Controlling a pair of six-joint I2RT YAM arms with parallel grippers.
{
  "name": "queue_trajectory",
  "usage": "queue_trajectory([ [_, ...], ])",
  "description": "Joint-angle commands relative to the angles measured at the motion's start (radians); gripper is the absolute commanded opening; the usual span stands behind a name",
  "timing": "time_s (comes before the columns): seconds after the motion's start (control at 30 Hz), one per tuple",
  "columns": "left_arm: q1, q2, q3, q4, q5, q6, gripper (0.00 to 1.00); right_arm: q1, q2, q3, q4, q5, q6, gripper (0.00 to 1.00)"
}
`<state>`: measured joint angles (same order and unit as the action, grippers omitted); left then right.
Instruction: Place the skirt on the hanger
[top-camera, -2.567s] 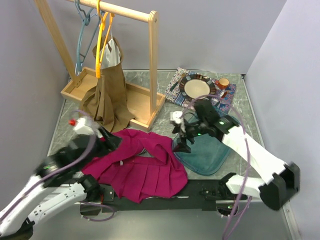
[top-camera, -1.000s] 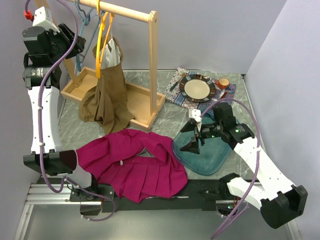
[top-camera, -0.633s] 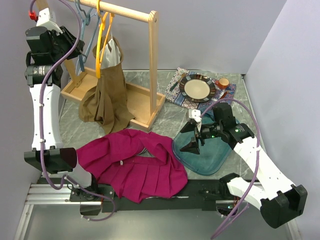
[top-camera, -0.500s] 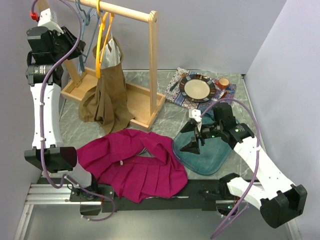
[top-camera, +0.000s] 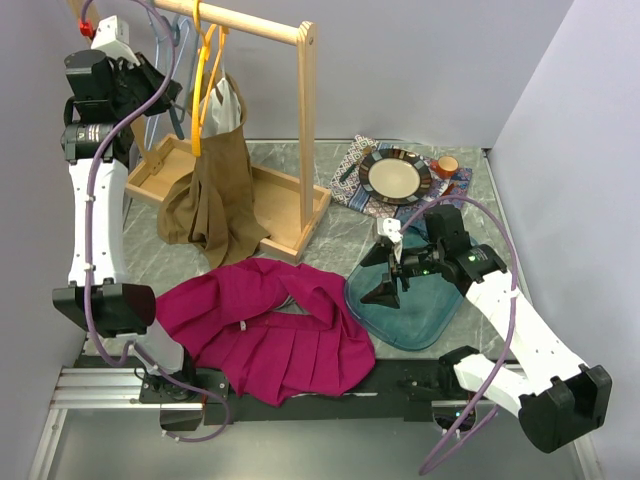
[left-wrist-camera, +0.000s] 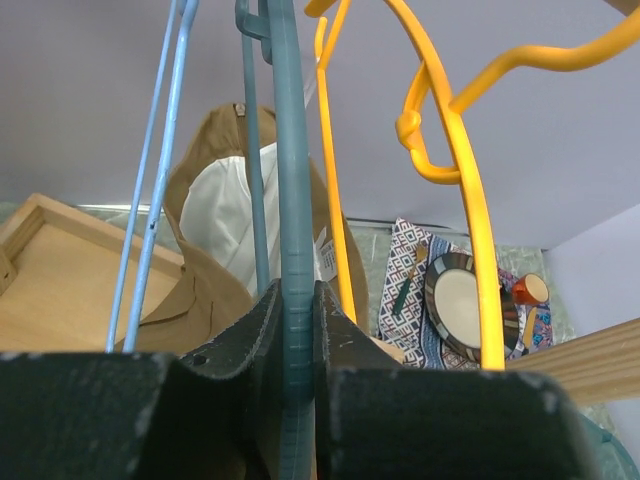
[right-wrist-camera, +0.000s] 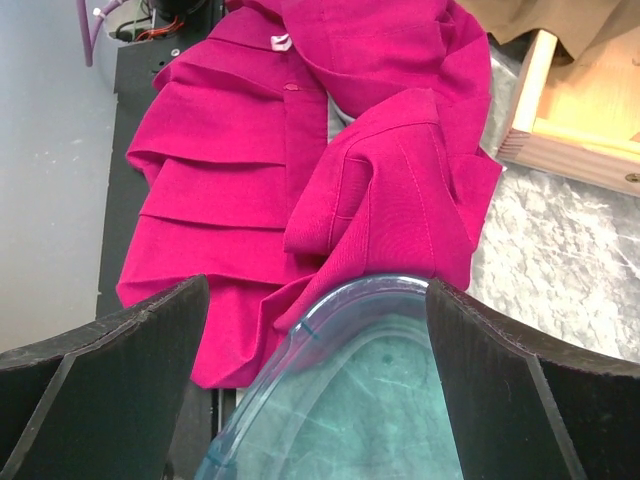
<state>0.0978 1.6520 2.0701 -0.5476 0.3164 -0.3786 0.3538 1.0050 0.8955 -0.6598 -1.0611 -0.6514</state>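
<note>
Tabletop (top-camera: 335, 235) of grey marbled pattern carries a wooden rack (top-camera: 306, 130) at its back left. The magenta skirt (top-camera: 270, 335) lies crumpled at the near edge, in front of the rack, touching a teal mat (top-camera: 420, 315). A brown garment (top-camera: 215, 190) hangs behind a yellow hanger (left-wrist-camera: 470, 200). The left gripper (left-wrist-camera: 297, 300), raised beside the rail, pinches a blue-green hanger (left-wrist-camera: 290, 150). The right gripper (top-camera: 380, 273) hovers over the mat's edge, fingers spread wide, holding nothing.

Overhead, close wrists; skirt (top-camera: 270, 335) in two views
</note>
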Motion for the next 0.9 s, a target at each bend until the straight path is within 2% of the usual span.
queue_trajectory([
  [0.0,0.002,-0.014,0.022,0.064,-0.02,0.009,0.01,-0.01,0.001,0.017,-0.003,-0.027,-0.016,0.96],
  [0.23,0.003,-0.104,-0.027,0.146,-0.039,0.02,0.01,-0.01,0.014,0.02,-0.011,-0.023,-0.022,0.96],
  [0.53,0.002,-0.195,-0.103,0.164,-0.06,0.049,0.01,-0.012,0.015,0.019,-0.011,-0.019,-0.025,0.95],
  [0.77,0.002,-0.3,-0.246,0.133,-0.077,0.038,0.01,-0.012,0.015,0.02,-0.014,-0.019,-0.028,0.95],
  [0.87,0.002,-0.397,-0.33,0.138,-0.074,0.027,0.01,-0.013,0.014,0.019,-0.017,-0.02,-0.033,0.96],
])
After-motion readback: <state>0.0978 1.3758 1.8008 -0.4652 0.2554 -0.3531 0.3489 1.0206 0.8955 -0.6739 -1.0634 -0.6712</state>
